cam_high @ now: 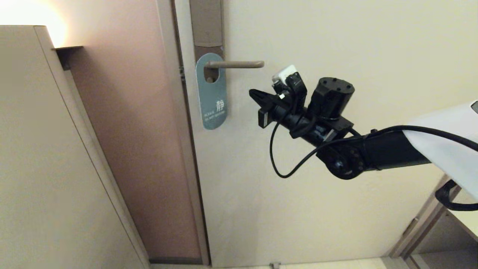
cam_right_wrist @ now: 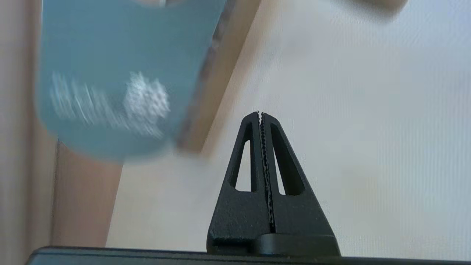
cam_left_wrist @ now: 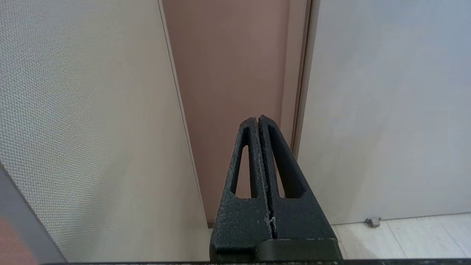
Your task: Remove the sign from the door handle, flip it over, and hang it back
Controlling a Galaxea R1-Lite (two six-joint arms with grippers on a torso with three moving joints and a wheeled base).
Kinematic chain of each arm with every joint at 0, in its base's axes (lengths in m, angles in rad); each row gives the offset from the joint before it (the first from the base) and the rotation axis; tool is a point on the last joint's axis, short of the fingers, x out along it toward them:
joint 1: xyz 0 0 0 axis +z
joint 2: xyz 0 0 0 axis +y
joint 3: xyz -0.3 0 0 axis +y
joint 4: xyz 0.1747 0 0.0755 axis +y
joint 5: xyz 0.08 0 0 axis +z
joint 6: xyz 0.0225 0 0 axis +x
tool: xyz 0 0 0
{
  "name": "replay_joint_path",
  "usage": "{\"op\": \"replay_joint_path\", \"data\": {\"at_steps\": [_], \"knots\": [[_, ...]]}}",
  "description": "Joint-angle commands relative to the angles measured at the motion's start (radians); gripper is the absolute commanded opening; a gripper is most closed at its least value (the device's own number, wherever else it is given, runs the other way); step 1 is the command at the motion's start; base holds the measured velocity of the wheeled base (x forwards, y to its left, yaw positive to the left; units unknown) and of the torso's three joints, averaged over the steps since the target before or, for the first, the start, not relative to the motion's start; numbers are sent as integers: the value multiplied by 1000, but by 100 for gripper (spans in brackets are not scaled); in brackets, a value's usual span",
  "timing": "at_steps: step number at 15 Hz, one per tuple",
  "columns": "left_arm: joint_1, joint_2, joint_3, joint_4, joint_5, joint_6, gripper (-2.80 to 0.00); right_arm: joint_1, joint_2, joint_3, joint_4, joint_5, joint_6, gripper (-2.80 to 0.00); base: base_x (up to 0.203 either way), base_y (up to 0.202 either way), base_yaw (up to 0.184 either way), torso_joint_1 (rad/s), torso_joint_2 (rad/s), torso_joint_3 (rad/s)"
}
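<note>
Hanging by its round hole on the door handle (cam_high: 234,64), the sign (cam_high: 212,93) shows its blue face with white lettering and lies flat against the door (cam_high: 336,168), close to the latch-side edge. We note our right gripper (cam_high: 253,94) raised in front of the door, just beside the sign's right edge and below the lever, not touching either; its fingers are pressed together on nothing. From the right wrist view the sign (cam_right_wrist: 110,81) sits ahead and off to one side of the closed tips (cam_right_wrist: 260,116), blurred. Our left gripper (cam_left_wrist: 258,119) is parked low, fingers pressed together, facing the door frame (cam_left_wrist: 235,92) near the floor (cam_left_wrist: 404,235)
</note>
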Motion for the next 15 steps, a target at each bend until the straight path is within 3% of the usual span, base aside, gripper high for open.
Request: {"op": "replay_joint_path", "data": {"at_steps": [1,5,15], "knots": [[1,0,0,1,0,0,-280,-32,-56,89,-5,2,-7,-280,0,0,0,0,0,0],[1,0,0,1,1,0,-280,-130,-125,228,-4,4,-13,-280,0,0,0,0,0,0],[-1,0,0,0,0,0,-280,-262,-264,272,1,7,6,-280,0,0,0,0,0,0]]}}
